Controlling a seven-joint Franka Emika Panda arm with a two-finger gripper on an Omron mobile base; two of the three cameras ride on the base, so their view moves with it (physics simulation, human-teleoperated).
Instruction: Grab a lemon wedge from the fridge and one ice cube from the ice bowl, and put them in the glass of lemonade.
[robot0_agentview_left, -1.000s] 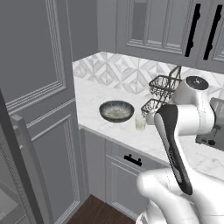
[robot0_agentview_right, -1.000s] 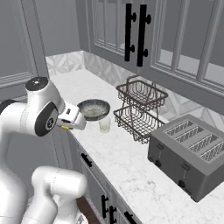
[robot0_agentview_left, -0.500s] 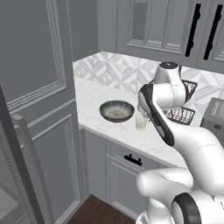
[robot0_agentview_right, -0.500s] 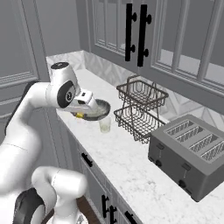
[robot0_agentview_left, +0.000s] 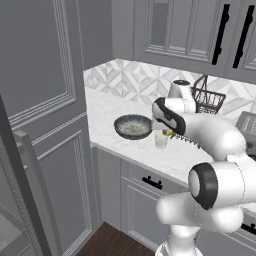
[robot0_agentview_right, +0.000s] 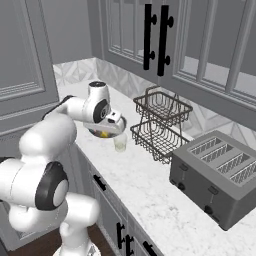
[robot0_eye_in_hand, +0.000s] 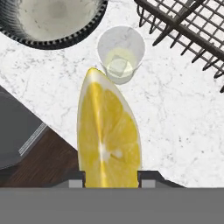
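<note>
My arm still reaches out over the counter, the gripper (robot0_agentview_right: 106, 133) poised just above the glass of lemonade (robot0_agentview_right: 120, 143). In the hand view the lemon wedge (robot0_eye_in_hand: 109, 135) sits pinched between the two fingertips, its pointed end aimed at the glass of lemonade (robot0_eye_in_hand: 120, 53), which lies a little ahead of the wedge and not yet squarely beneath it. A pale cube-like shape shows in the liquid, so I judge the ice may already be in, though I cannot be sure. That would leave the wedge as the last piece: I judge a short nudge forward before letting go, or it may catch the rim and land on the stone.

The ice bowl (robot0_agentview_left: 133, 126) stands just beside the glass on its left, and a two-tier black wire basket (robot0_agentview_right: 161, 124) stands close on the other side, with a grey toaster (robot0_agentview_right: 218, 174) farther along. The worktop is white veined marble (robot0_agentview_right: 150, 190) with a patterned tile backsplash, grey panelled cabinets with black handles above and below, and dark wood flooring.
</note>
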